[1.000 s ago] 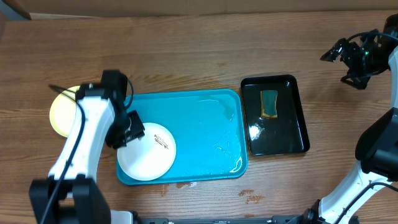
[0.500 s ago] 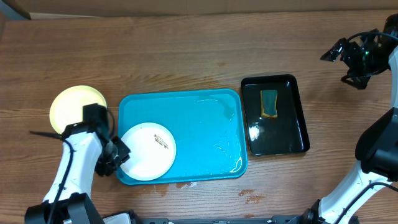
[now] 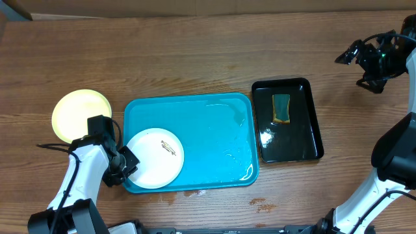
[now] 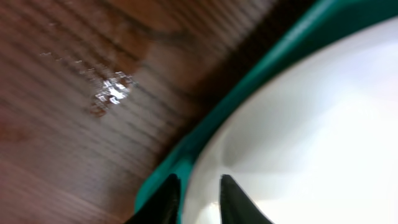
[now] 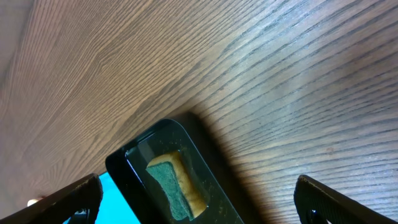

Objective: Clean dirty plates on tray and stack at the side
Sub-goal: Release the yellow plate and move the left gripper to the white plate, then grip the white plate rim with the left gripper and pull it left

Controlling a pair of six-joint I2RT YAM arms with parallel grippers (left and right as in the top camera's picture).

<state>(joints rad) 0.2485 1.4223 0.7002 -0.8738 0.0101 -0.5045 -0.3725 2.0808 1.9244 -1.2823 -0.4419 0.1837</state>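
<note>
The left end effector (image 4: 198, 199) straddles the white plate (image 3: 155, 158) rim, clamped or not I cannot tell; pinch squarely, avoiding the tray (image 3: 214, 110) wall.

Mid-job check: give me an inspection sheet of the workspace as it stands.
Surface: wood table, small marks near its front edge.
Job's things: white plate, smeared, on blue tray; yellow plate on table left of it.
Clutter: black tray holding sponge.
Tools: left tool straddles white plate's rim, grip unclear; right tool open, holding nothing.
Cables: dark lead by left arm.
Surroundings: pale strip past far edge.
</note>
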